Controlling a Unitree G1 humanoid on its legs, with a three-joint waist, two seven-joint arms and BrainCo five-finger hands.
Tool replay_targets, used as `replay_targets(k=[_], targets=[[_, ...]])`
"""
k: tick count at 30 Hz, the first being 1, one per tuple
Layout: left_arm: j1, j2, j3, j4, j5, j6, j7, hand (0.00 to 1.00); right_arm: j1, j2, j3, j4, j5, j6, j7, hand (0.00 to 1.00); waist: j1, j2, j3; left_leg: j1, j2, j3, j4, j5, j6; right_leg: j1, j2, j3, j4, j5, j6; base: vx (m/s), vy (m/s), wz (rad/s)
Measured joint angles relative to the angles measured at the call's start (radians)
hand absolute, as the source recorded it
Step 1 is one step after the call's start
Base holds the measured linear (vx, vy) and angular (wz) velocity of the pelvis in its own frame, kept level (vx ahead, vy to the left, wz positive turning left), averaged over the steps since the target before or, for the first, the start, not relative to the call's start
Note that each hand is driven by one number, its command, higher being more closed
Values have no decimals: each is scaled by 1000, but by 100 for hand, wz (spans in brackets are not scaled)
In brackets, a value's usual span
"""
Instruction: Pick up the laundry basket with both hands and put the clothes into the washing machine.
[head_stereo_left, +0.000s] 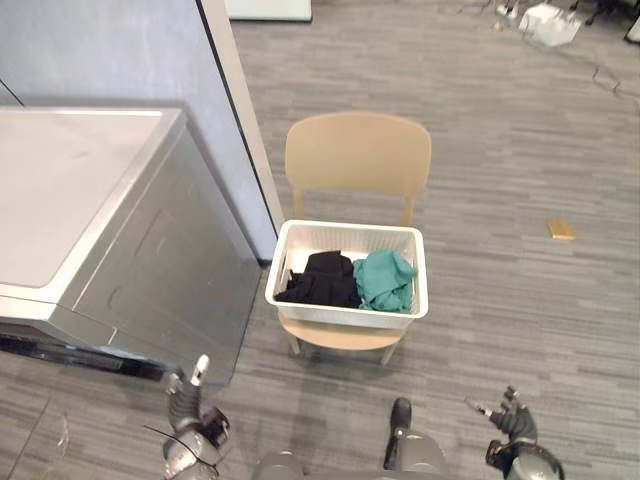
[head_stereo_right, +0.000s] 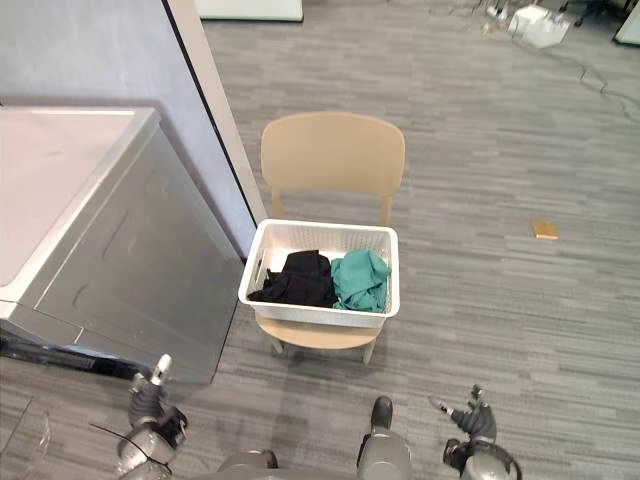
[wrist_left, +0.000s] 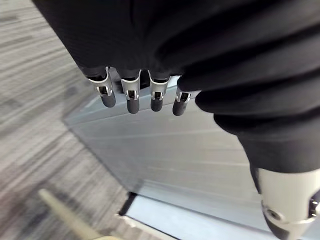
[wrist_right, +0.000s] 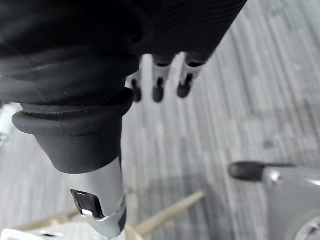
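Observation:
A white laundry basket (head_stereo_left: 344, 312) rests on the seat of a tan wooden chair (head_stereo_left: 357, 152) in the middle of the floor. Black clothes (head_stereo_left: 322, 279) and a teal garment (head_stereo_left: 385, 279) lie inside it. The grey washing machine (head_stereo_left: 120, 240) stands to the left of the chair. My left hand (head_stereo_left: 187, 398) hangs low near the machine's front corner, its fingers (wrist_left: 130, 95) relaxed and holding nothing. Low at the right is my right hand (head_stereo_left: 510, 420), well short of the basket, with fingers (wrist_right: 159, 85) straight and empty.
A grey partition wall with a pale edge (head_stereo_left: 240, 120) rises behind the washing machine, close to the chair's left side. A small tan block (head_stereo_left: 561, 230) lies on the floor to the right. White equipment (head_stereo_left: 548, 22) sits far back at the right.

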Motion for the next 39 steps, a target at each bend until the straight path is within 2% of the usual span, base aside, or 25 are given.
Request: replay_targets(k=[3, 5, 8, 12, 16, 19, 20, 21, 22, 23, 24, 25, 27, 28, 29, 30, 31, 32, 33, 34, 35, 36, 37, 38, 39], targets=[[-13, -2, 10, 181, 3, 14, -6, 0, -12, 0, -8, 149, -3, 2, -1, 0, -1, 4, -32, 37, 1, 8, -23, 0, 0, 35, 1, 2, -24, 4, 5, 38, 27, -5], [-36, -5, 39, 367, 4, 24, -19, 0, -41, 0, -73, 315, -10, 7, -3, 0, -1, 9, -56, 62, -2, 7, -41, 0, 0, 72, 4, 0, -66, 21, 16, 55, 30, 1], [-49, 11, 92, 486, 5, 39, -26, 0, -75, -15, -145, 458, -10, 26, -4, 0, -1, 17, -53, 114, -3, -9, -49, 0, 0, 149, 13, -4, -116, 44, 21, 38, 12, 10], [-45, 38, 101, 528, 56, 58, -41, 0, -109, -37, -137, 522, -31, 30, -1, 0, -3, 17, -50, 142, -5, -43, -38, 0, 0, 200, 13, -28, -117, 41, 23, -7, 4, 20], [-79, 31, 97, 506, 44, 52, -40, 0, -177, -55, -44, 535, -39, 24, -2, 0, 1, 15, -40, -9, -3, -155, 23, 2, 4, 143, -5, -124, -96, 25, 10, -125, -61, 67], [-131, 9, 89, 483, 42, 37, -35, 0, -201, -67, 31, 511, -37, 12, -3, 0, 6, 21, -13, -143, -16, -287, 14, 78, 10, 36, -64, -247, 75, -59, -9, -153, -125, 142], [-131, 4, 89, 478, 42, 33, -32, 0, -219, -70, 38, 507, -36, 11, -4, 0, 11, 31, -7, -163, -5, -308, -3, 96, 0, 10, -67, -257, 106, -77, -30, -77, -154, 90], [-135, 19, 105, 484, 42, 32, -17, 0, -249, -52, 51, 502, -29, 4, -7, 0, 11, -4, 5, -165, 12, -253, -27, 109, 30, -25, -111, -288, 130, -86, -61, -36, -166, 79], [-136, 17, 114, 477, 39, 31, -17, 0, -259, -50, 51, 492, -28, 0, -9, 0, 11, -2, 7, -193, 27, -210, 65, 96, 45, -34, -126, -306, 145, -88, -69, 36, -136, 92], [-129, 17, 111, 476, 38, 31, -16, 0, -261, -52, 53, 470, -26, -6, -10, 0, 9, -11, 12, -209, 66, -165, 214, 83, 56, -32, -145, -338, 169, -92, -74, 15, -113, 88], [-125, 21, 110, 476, 37, 30, -16, 0, -260, -52, 49, 459, -16, -9, -11, 0, 3, -10, 12, -181, 114, -113, 277, 83, 56, -11, -169, -378, 177, -92, -75, -31, -72, 96], [-127, 22, 108, 478, 36, 30, -16, 0, -259, -53, 44, 459, -13, -12, -12, 0, -3, -11, 12, -163, 143, -82, 290, 83, 57, 0, -180, -396, 179, -91, -72, -85, 31, 102], [-137, 22, 108, 481, 33, 32, -15, 0, -253, -55, 20, 466, 12, -20, -29, 0, -6, -6, 9, -103, 245, 28, 285, 78, 68, 10, -222, -449, 198, -78, -53, -104, 151, 100], [-142, 22, 107, 486, 33, 34, -15, 0, -254, -60, 3, 484, 16, -20, -32, 0, -10, 1, 6, -88, 278, 59, 282, 78, 67, 6, -243, -480, 200, -67, -43, -111, 229, 86], [-141, 22, 106, 487, 33, 35, -15, 0, -253, -63, -2, 491, 19, -18, -33, 0, -13, 5, 3, -82, 284, 64, 264, 81, 64, 3, -249, -490, 194, -54, -33, -169, 367, 94], [-137, 19, 94, 492, 33, 39, -16, 0, -254, -76, -7, 516, 27, -16, -36, 0, -27, 30, -12, -72, 282, 67, 198, 91, 8, -4, -243, -509, 161, -18, -13, -256, 548, 99], [-142, 27, 86, 492, 23, 39, -16, 0, -252, -75, -36, 543, 44, -4, -38, 0, -30, 30, -19, -68, 268, 81, 129, 15, -123, -5, -245, -507, 117, 23, 6, -257, 570, 98], [-148, 42, 83, 492, 19, 39, -16, 0, -252, -56, -47, 568, 49, 1, -40, 0, -28, -3, -15, -72, 243, 89, 134, -2, -123, -2, -266, -493, 94, 50, 16, -230, 465, 78], [-145, 69, 67, 487, 10, 34, -17, 0, -248, -26, -57, 601, 56, 8, -37, 0, -17, -48, -8, -103, 204, 80, 187, -7, -119, 14, -288, -480, 45, 74, 3, -186, 316, 69], [-138, 105, 63, 490, 11, 35, -16, 0, -235, -15, -84, 628, 61, 18, -31, 0, -21, -63, -17, -168, 190, 39, 298, -60, -114, 45, -298, -479, 16, 116, -32, -208, 373, 77], [-126, 126, 60, 490, 13, 33, -16, 0, -220, -9, -95, 632, 59, 19, -29, 0, -19, -65, -19, -206, 189, 5, 387, -117, -112, 81, -302, -475, 10, 190, -41, -229, 513, 64], [-115, 135, 56, 490, 19, 33, -17, 0, -210, -9, -107, 625, 56, 26, -24, 0, 2, -62, -23, -206, 184, 0, 427, -158, -85, 91, -311, -429, 10, 279, -72, -165, 480, 51], [-105, 135, 26, 490, 42, 32, -21, 0, -212, -9, -110, 601, 51, 37, -18, 0, 3, -55, -26, -210, 157, -26, 404, -163, -65, 54, -308, -265, 50, 333, -151, -128, 405, 40], [-100, 135, 16, 491, 49, 33, -22, 0, -212, -8, -111, 592, 50, 38, -10, 0, 0, -50, -29, -215, 149, -44, 390, -157, -55, 33, -294, -177, 94, 309, -143, -50, 235, 78], [-100, 134, 5, 491, 66, 35, -22, 0, -208, -3, -113, 573, 49, 40, -4, 0, -12, -38, -30, -227, 136, -96, 361, -137, -47, 25, -237, -20, 188, 208, -69, -6, 141, 97]])
